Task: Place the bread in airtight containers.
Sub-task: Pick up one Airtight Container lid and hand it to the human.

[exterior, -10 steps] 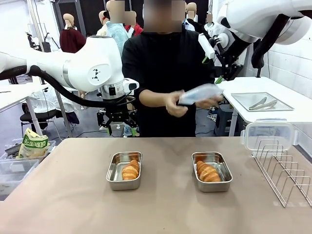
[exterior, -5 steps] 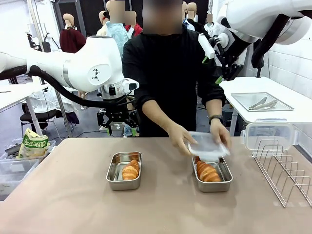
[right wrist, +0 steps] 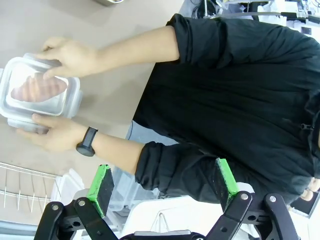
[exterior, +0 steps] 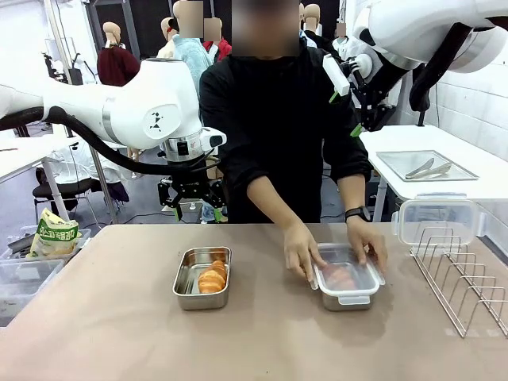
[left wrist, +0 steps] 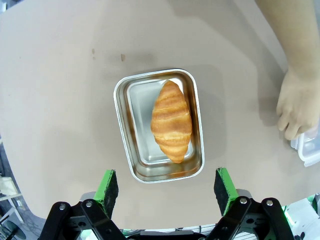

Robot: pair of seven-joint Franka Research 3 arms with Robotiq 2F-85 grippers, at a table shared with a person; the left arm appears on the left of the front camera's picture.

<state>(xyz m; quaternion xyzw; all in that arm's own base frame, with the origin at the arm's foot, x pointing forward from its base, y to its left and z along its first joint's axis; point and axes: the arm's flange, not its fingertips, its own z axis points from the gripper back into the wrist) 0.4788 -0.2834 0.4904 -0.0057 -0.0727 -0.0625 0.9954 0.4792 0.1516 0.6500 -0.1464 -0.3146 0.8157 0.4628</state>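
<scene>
Two steel airtight containers sit on the tan table. The left one point(exterior: 182, 279) point(left wrist: 122, 107) is uncovered and holds a golden croissant point(exterior: 213, 278) point(left wrist: 171, 121). The right one point(exterior: 347, 295) point(right wrist: 75, 102) has a clear lid point(exterior: 349, 274) on it, and the second piece of bread point(right wrist: 37, 87) shows faintly through it. The person's hands point(exterior: 300, 252) point(right wrist: 70, 55) press on that lid. My left gripper point(exterior: 190, 194) point(left wrist: 167, 184) hangs open high above the left pan. My right gripper point(right wrist: 163, 176) is open, raised over the person's arms.
A wire rack point(exterior: 464, 274) stands at the table's right edge with another clear lid point(exterior: 436, 221) leaning behind it. A side table at the right carries a flat tray with tongs point(exterior: 425, 165). A bag point(exterior: 54, 234) and plastic bins lie off the left edge.
The person lowered the clear lid from chest height onto the right pan and now presses it with both hands. Neither arm has moved.
</scene>
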